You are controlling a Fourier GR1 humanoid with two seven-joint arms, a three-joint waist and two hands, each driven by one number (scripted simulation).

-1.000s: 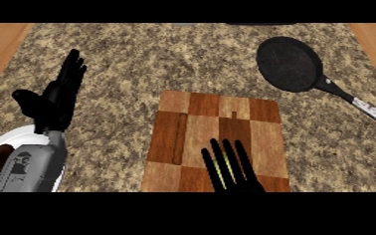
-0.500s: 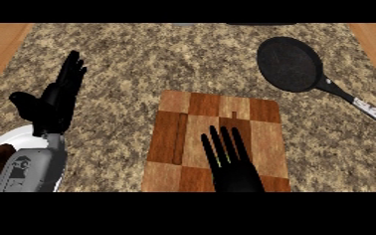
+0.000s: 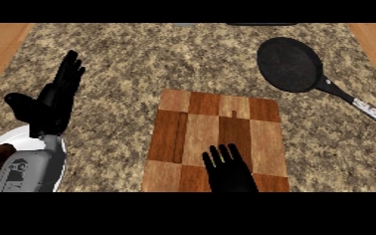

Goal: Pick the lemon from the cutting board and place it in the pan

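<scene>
1. The right hand (image 3: 231,172) lies low over the near end of the cutting board (image 3: 213,129), back upward, fingers slightly spread and bending down; it is partly closed and grips nothing that shows.
2. The lemon cannot be seen anywhere on the board; a thin yellowish tint between the fingers hints that it may lie under the hand, which would explain why the palm sits flat there, but the view does not settle it.
3. The cutting board, a patchwork of light and dark wooden blocks, rests flat on the speckled granite table (image 3: 161,59), straight ahead of the robot; that puts the pick within easy reach of the right arm.
4. The pan (image 3: 289,64), black and round, sits on the table beyond and to the right of the board, apart from it, its handle (image 3: 345,97) trailing toward the right edge; its bowl holds nothing, so the placing is not yet done.
5. The left hand (image 3: 51,104) shows at the left, fingers straight and upright, open and at rest, well apart from board and pan; it seems to have no part in this step.
6. Under the left forearm a white plate (image 3: 15,138) peeks out at the lower left corner.
7. By my judgement the task is at the grasp stage; the carry toward the pan lies ahead.
</scene>
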